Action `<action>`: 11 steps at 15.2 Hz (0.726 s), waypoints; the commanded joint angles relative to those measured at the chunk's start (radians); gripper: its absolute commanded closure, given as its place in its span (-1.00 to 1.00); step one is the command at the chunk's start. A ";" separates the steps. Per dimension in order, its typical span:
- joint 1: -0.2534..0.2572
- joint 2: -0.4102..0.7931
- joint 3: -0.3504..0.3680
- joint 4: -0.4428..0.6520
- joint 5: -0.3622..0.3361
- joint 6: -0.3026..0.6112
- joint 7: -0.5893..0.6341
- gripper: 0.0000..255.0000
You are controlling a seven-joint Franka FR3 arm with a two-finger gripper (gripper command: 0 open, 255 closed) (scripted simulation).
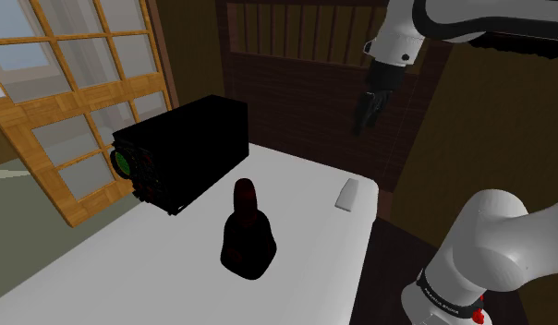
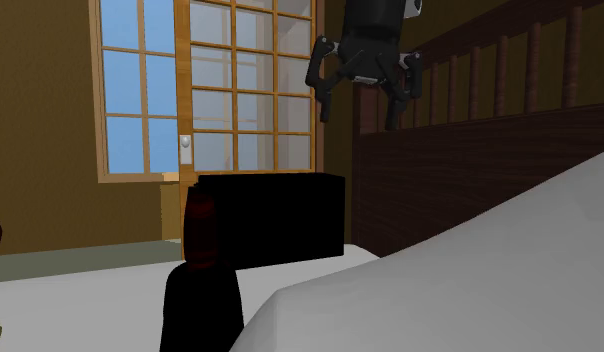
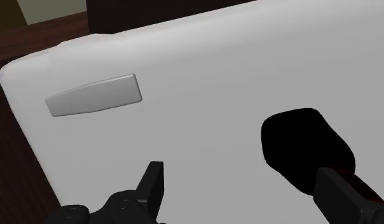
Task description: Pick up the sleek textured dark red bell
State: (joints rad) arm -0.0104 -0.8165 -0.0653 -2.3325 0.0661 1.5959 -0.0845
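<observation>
The dark red bell [image 1: 248, 231] stands upright on the white surface [image 1: 157, 268], with a wide, almost black base and a narrower handle on top. It also rises at the near left of the second exterior view as the bell [image 2: 202, 290]. My black gripper [image 1: 369, 113] hangs high above the surface's far side, well up and toward the shoulder view's right of the bell. Seen from the second exterior view, the gripper [image 2: 362, 100] is open with nothing between its fingers. In the wrist view the bell [image 3: 305, 149] lies far below, just beyond one fingertip of the gripper [image 3: 245, 191].
A large black box [image 1: 180, 152] with a green dial sits on the surface behind the bell. A small flat grey slab [image 1: 346, 195] lies near the far edge, below the gripper. A dark wooden slatted headboard [image 1: 296, 42] and a wood-framed window [image 1: 74, 92] stand behind.
</observation>
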 commanded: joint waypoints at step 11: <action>0.020 0.179 0.276 0.019 0.046 0.184 0.303 -1.00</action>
State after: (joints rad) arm 0.0097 -0.6661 0.1827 -2.3256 0.1116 1.7615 0.1852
